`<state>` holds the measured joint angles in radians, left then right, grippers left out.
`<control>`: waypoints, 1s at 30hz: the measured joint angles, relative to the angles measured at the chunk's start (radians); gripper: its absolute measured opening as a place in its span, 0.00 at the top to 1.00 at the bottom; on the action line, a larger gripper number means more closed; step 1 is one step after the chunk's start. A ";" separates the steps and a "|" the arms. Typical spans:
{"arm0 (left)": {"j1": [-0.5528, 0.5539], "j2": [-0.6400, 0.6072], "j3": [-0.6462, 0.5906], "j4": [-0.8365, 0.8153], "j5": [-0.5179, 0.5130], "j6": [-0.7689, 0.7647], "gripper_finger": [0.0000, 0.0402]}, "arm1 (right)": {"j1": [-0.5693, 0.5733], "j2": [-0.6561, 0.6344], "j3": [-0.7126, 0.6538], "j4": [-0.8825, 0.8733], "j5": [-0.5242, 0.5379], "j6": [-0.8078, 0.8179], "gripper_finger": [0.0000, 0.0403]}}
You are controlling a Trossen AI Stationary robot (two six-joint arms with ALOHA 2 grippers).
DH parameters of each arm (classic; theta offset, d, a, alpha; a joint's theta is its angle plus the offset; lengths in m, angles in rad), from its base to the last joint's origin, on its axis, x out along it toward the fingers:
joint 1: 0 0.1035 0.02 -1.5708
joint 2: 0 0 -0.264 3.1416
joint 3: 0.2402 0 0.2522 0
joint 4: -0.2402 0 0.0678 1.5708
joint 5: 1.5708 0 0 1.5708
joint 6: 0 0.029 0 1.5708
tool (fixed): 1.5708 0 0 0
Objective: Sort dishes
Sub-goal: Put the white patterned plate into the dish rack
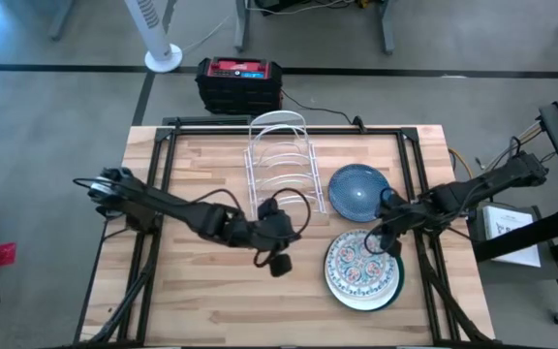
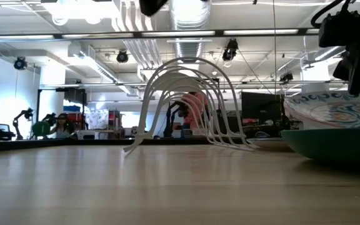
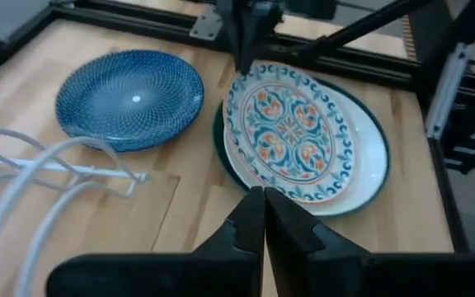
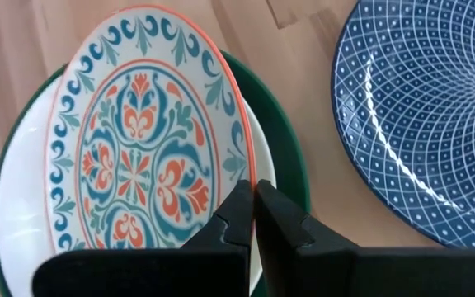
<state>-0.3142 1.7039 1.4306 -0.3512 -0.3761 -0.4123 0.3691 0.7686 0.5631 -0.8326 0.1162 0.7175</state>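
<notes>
The right gripper point(image 1: 387, 236), jaws together, holds the floral plate point(image 1: 359, 263) by its rim, tilted above the white and green plates; the blue plate point(image 1: 358, 190) lies just beside. Probably the left gripper taking this plate comes next: its jaws must part first. The left gripper point(image 1: 281, 264) is moving, jaws together.

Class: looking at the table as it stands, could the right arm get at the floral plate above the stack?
Yes. The right gripper, shut, holds the rim of the floral plate, which is tilted above the stack with nothing covering it. The blue plate lies apart.
</notes>
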 joint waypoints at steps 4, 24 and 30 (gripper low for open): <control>0.018 0.075 -0.001 0.115 0.079 -0.042 1.00 | 0.000 -0.022 0.000 0.000 0.000 -0.022 1.00; 0.123 0.487 0.399 -0.153 0.302 -0.153 0.59 | 0.000 -0.035 0.000 0.000 -0.021 -0.088 1.00; 0.124 0.622 0.642 -0.343 0.283 -0.084 0.59 | 0.000 -0.035 0.000 0.000 -0.021 -0.102 1.00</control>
<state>-0.1903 2.3259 2.0723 -0.6940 -0.0929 -0.4966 0.3691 0.7338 0.5629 -0.8330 0.0947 0.6158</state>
